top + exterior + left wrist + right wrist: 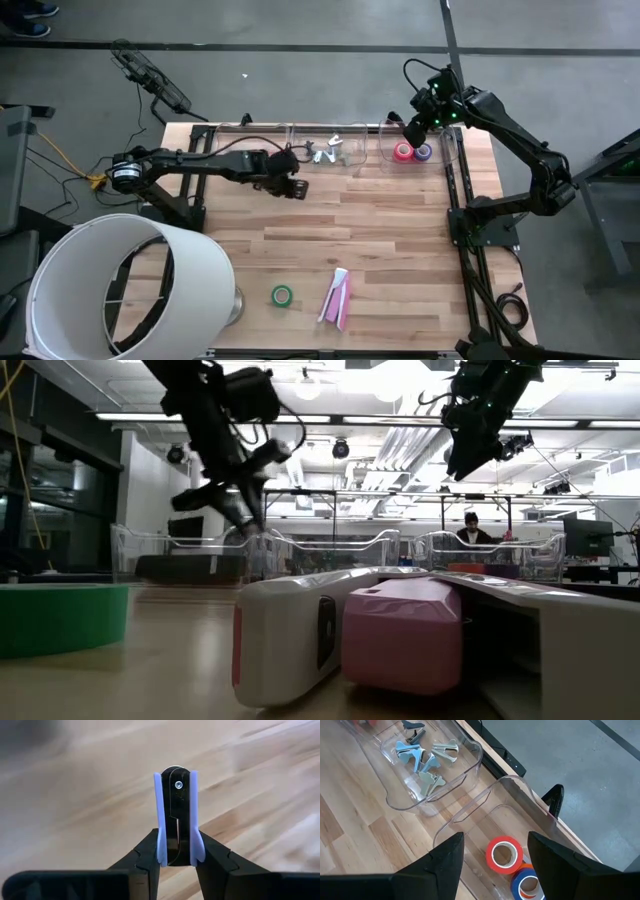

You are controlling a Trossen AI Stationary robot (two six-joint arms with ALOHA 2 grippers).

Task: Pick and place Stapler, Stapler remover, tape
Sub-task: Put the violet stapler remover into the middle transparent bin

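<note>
Currently the left tool (177,862) is clamped on a lavender stapler remover (176,815), lifted above the tabletop (380,230). Carry it level to the clear bin (335,155) of removers just beyond before releasing. Over the tape bin, the right tool (495,852) hangs with fingers apart.

You see two dark jointed arms; the left arm (200,160) trails black cables, the right arm (520,140) shows green lights, and each gripper has matte black fingers (445,865).
</note>
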